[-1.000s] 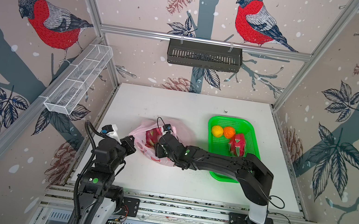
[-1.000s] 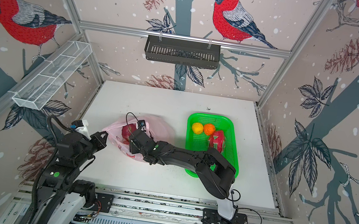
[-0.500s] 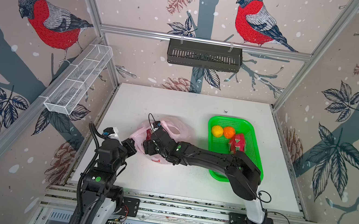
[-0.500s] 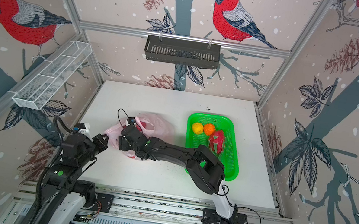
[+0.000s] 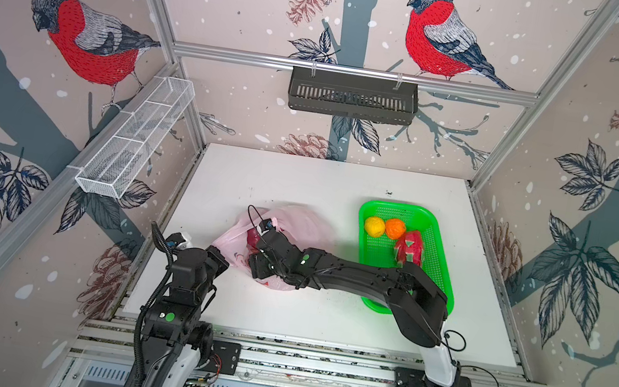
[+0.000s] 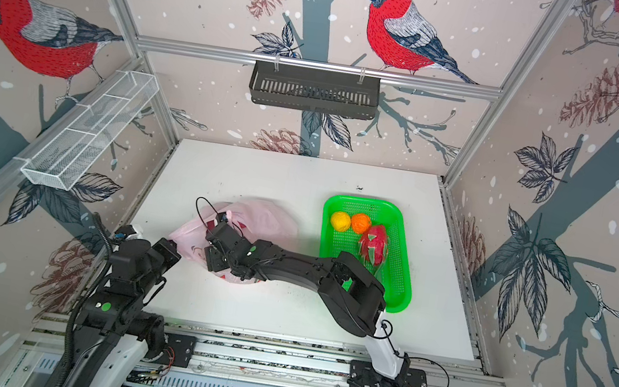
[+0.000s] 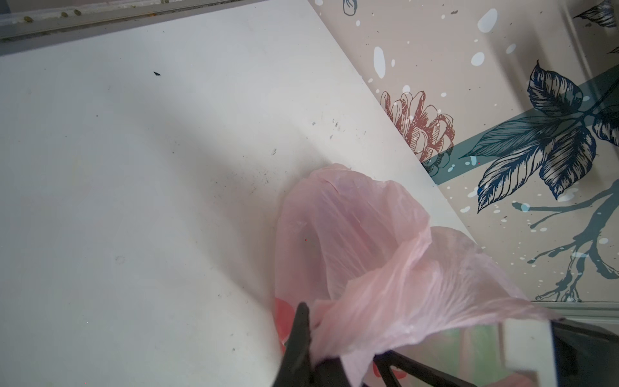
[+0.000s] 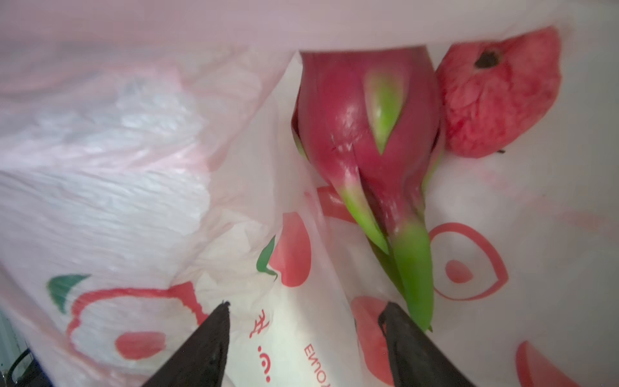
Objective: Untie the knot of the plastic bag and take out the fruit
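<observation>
bag point(image 5: 305, 225) lies left of centre on the table, no knot in sight. left gripper point(image 7: 321, 351) is clamped on the bag's rim film, i'd guess to prop the mouth open. right gripper point(image 8: 304, 306) is inside the bag, fingers apart, lined up on the dragon fruit point(image 8: 368, 134), with the red fruit point(image 8: 495, 100) tucked against it. three pieces sit in the green basket point(image 5: 364, 211) on the right.
</observation>
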Motion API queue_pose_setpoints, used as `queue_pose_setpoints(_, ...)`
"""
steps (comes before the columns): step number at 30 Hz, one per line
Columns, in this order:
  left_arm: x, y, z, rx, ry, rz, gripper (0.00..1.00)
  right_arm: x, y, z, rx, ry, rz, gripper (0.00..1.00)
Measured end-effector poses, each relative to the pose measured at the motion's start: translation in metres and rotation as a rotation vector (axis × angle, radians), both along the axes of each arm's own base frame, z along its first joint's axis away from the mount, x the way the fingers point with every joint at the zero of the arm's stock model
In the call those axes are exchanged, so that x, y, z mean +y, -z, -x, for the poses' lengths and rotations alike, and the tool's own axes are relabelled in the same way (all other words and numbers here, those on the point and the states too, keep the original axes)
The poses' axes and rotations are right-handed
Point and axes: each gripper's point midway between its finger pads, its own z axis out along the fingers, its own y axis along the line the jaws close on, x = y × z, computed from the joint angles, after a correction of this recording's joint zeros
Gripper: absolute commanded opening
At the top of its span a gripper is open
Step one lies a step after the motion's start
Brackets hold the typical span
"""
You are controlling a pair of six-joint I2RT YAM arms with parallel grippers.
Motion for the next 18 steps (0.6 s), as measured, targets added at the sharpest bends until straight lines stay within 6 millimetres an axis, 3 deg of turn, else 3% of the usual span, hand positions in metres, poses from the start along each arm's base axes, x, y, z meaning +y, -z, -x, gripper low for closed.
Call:
queue_pose_setpoints(4,0.002,0.003,0.000,0.014,-0.010,-0.002,0.00,-0.001,-0.004,-0.013,-0.033,0.027,0.015,0.65)
queue_pose_setpoints(11,0.001,0.007,0.000,0.021,-0.007,-0.001,0.00,-0.007,0.017,-0.032,-0.078,0.075,0.090,0.62)
queue_pose_setpoints(18,-0.002,0.011,-0.001,0.032,0.012,0.005,0.00,-0.008,0.033,-0.049,-0.130,0.079,0.147,0.73)
